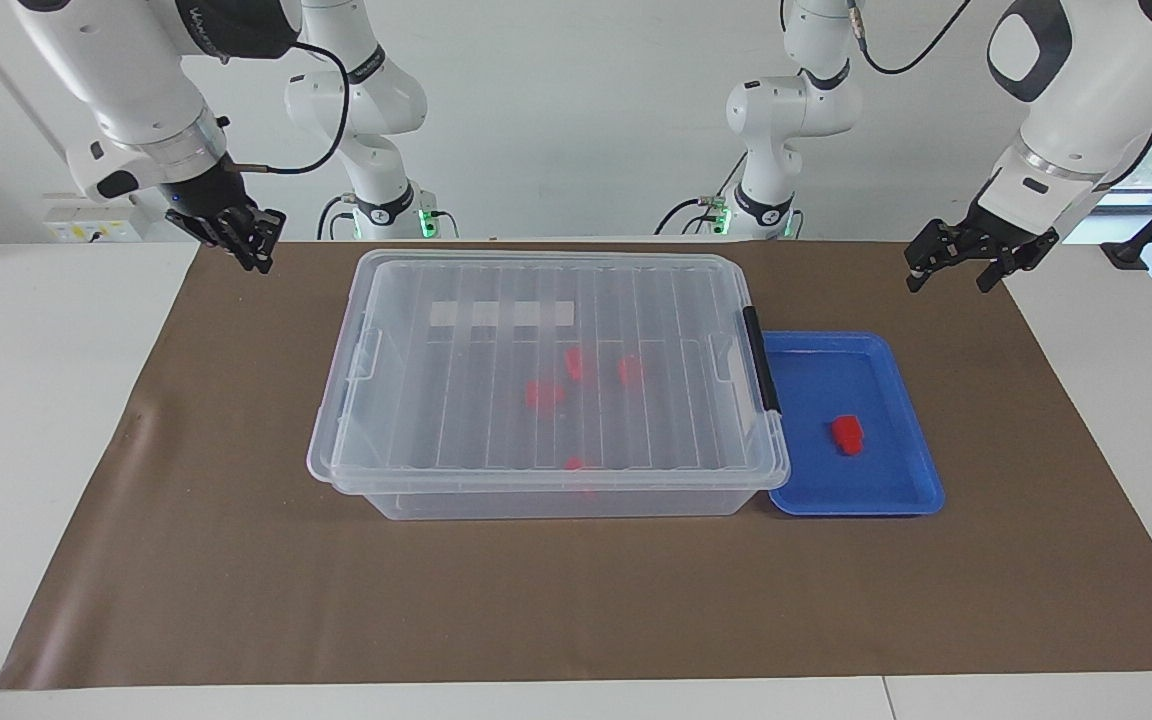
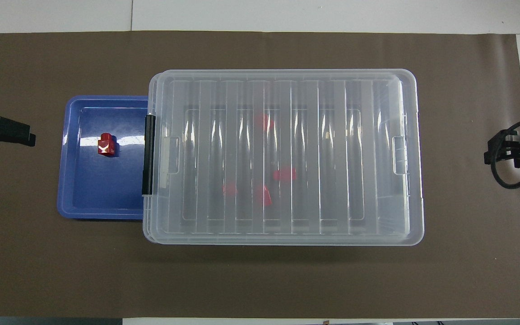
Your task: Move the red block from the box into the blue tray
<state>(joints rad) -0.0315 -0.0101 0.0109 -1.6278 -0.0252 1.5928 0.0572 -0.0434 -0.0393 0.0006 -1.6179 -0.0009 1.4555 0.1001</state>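
The clear box stands mid-table with its ribbed lid on and its black latch toward the blue tray. Several red blocks show blurred through the lid. The blue tray lies beside the box toward the left arm's end. One red block rests in it. My left gripper hangs open and empty above the mat, clear of the tray. My right gripper waits above the middle of the mat's edge at the right arm's end.
A brown mat covers most of the white table. The box and tray sit on its middle, with bare mat around them.
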